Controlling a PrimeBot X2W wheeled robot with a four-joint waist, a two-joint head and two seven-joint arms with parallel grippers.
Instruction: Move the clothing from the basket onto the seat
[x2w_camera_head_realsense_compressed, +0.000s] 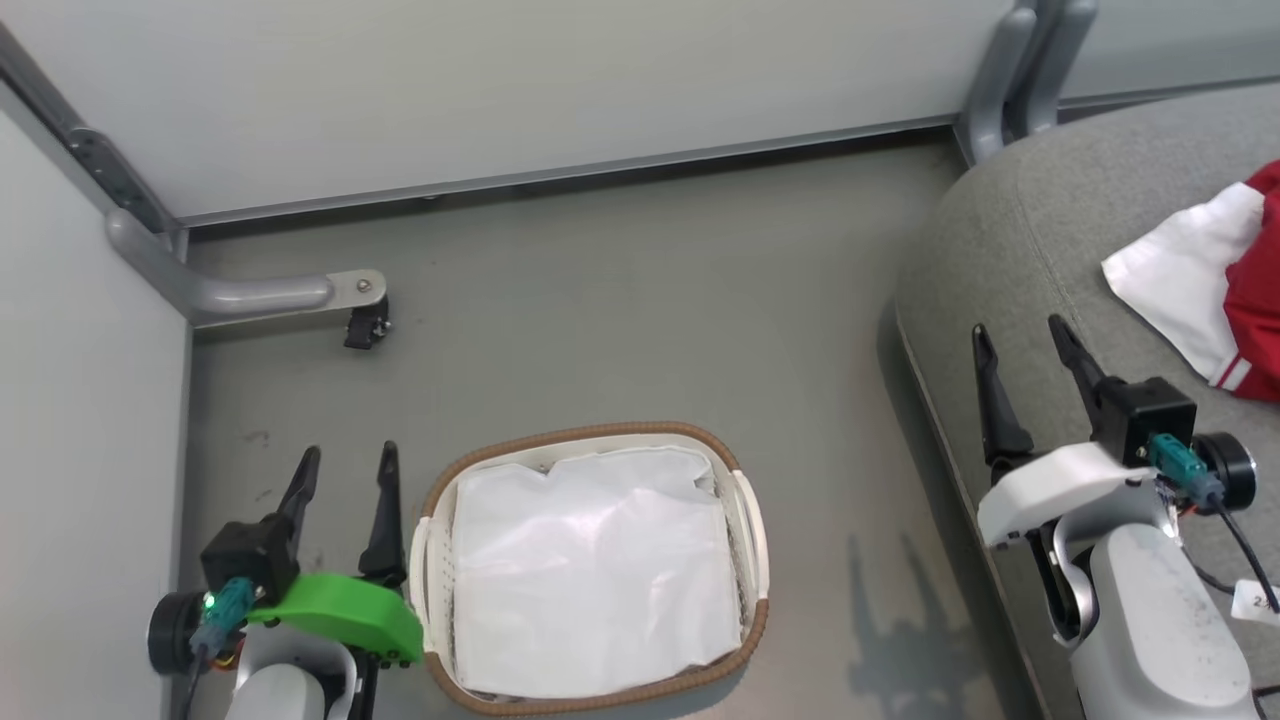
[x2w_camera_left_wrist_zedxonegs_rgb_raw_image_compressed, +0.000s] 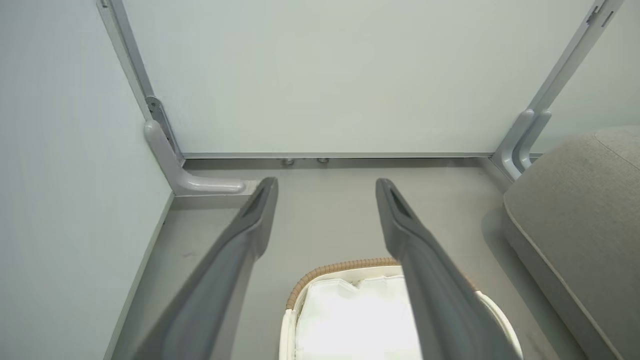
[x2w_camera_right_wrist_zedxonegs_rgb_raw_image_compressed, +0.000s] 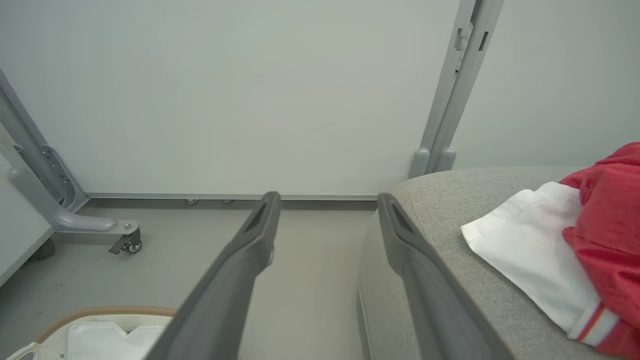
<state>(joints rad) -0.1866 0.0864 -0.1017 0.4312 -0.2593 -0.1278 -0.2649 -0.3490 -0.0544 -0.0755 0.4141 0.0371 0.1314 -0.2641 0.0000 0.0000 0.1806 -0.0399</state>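
Note:
The red and white clothing (x2w_camera_head_realsense_compressed: 1215, 280) lies on the grey seat (x2w_camera_head_realsense_compressed: 1010, 250) at the right edge of the head view; it also shows as the clothing (x2w_camera_right_wrist_zedxonegs_rgb_raw_image_compressed: 560, 250) on the seat (x2w_camera_right_wrist_zedxonegs_rgb_raw_image_compressed: 450, 200) in the right wrist view. On the floor stands the white basket (x2w_camera_head_realsense_compressed: 748, 520) with a brown woven rim, holding a plain white liner (x2w_camera_head_realsense_compressed: 590, 570). Just left of the basket, my left gripper (x2w_camera_head_realsense_compressed: 345, 465) is open with nothing between its fingers. My right gripper (x2w_camera_head_realsense_compressed: 1020, 340) hangs open and empty over the seat's left edge, left of the clothing. The basket (x2w_camera_left_wrist_zedxonegs_rgb_raw_image_compressed: 320, 272) and the seat (x2w_camera_left_wrist_zedxonegs_rgb_raw_image_compressed: 575, 200) appear in the left wrist view.
Pale partition walls (x2w_camera_head_realsense_compressed: 500, 90) close the back and left. A grey metal foot with a small castor (x2w_camera_head_realsense_compressed: 365, 325) juts onto the floor at back left, and grey posts (x2w_camera_head_realsense_compressed: 1010, 70) rise behind the seat. Open grey floor (x2w_camera_head_realsense_compressed: 650, 300) lies between basket, wall and seat.

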